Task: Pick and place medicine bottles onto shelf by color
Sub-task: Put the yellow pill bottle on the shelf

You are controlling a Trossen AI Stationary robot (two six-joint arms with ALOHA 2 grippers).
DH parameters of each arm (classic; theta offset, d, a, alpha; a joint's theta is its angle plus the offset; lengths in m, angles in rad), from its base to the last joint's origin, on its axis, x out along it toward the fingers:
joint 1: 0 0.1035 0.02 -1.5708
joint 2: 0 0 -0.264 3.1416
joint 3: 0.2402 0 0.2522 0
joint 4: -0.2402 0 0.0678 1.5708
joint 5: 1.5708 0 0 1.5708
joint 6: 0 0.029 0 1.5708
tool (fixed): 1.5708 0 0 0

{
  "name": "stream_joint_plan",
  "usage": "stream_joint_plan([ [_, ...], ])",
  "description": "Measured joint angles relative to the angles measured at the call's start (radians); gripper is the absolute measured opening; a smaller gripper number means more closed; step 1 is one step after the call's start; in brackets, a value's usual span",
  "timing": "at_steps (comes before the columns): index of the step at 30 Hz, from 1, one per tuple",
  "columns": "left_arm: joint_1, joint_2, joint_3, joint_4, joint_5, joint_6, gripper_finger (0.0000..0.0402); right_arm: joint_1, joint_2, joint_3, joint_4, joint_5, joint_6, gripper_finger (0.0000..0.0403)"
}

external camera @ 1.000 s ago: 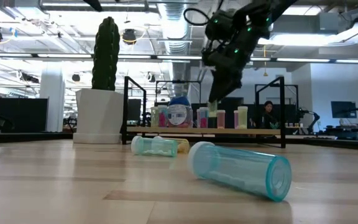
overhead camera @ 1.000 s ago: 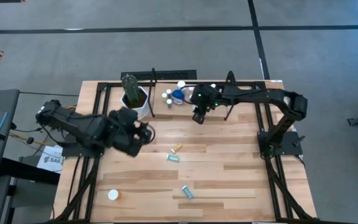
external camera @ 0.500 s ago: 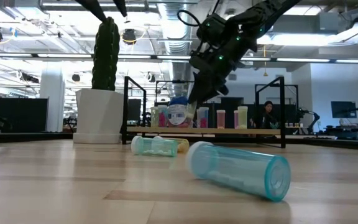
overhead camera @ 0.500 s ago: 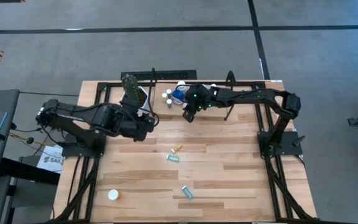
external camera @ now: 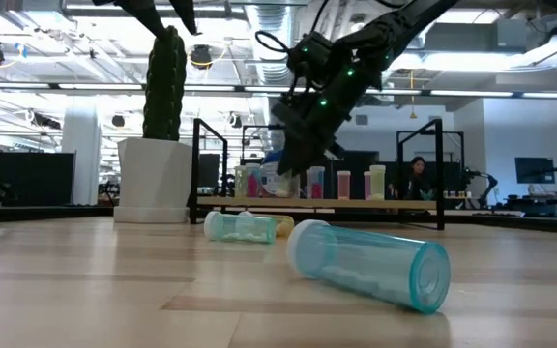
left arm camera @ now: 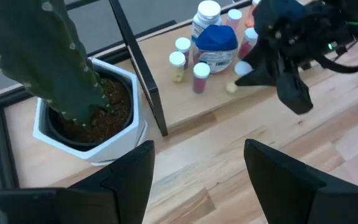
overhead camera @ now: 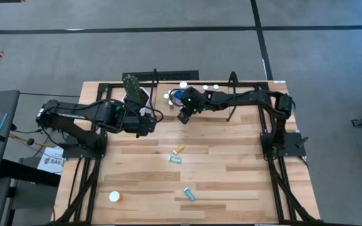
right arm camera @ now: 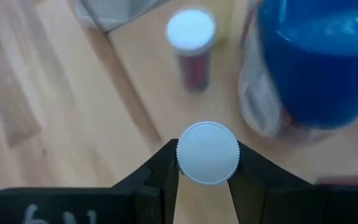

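My right gripper (overhead camera: 182, 117) is shut on a small white-capped bottle (right arm camera: 207, 152) with a yellowish body (left arm camera: 232, 88). It hovers at the near edge of the shelf (overhead camera: 200, 100), beside the large blue bottle (right arm camera: 316, 62) and a small dark-red one (right arm camera: 192, 59). More small bottles (left arm camera: 185, 53) stand upright on the shelf board. My left gripper (overhead camera: 149, 123) is open over the table next to the cactus pot (left arm camera: 89, 124), with nothing between its fingers (left arm camera: 126, 180). Two teal bottles (external camera: 370, 264) (external camera: 240, 226) lie on their sides on the table. My right gripper pinches the bottle's white cap (right arm camera: 188, 155) by its round rim between the two fingers. The fingers slant down from the table's right side. The bottle is lifted clear and tilted, its body pointing down away from the fingers toward the shelf board.
On the table also lie a small yellowish bottle (overhead camera: 178, 149), a teal one near the front (overhead camera: 189, 194) and an orange white-capped one (overhead camera: 114, 196) at the near left. The shelf's black posts (left arm camera: 135, 62) stand beside the cactus pot.
My right gripper has carried the bottle toward the table's left along the shelf and somewhat down, rolling a little, and now sits by the blue bottle. My left gripper has swung toward the far edge, closer to the cactus pot, still open.
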Motion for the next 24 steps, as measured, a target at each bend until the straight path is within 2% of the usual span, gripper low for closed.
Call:
stream_joint_plan([
  [11,0.0,-0.019,0.0,-0.004,0.003,0.022,0.0235,0.009,0.113,0.162,-0.098,0.007,-0.002,0.0135],
  [24,-0.001,-0.019,0.0,-0.011,0.013,0.042,0.0235,-0.011,0.12,0.164,-0.123,0.014,-0.003,0.0156],
])
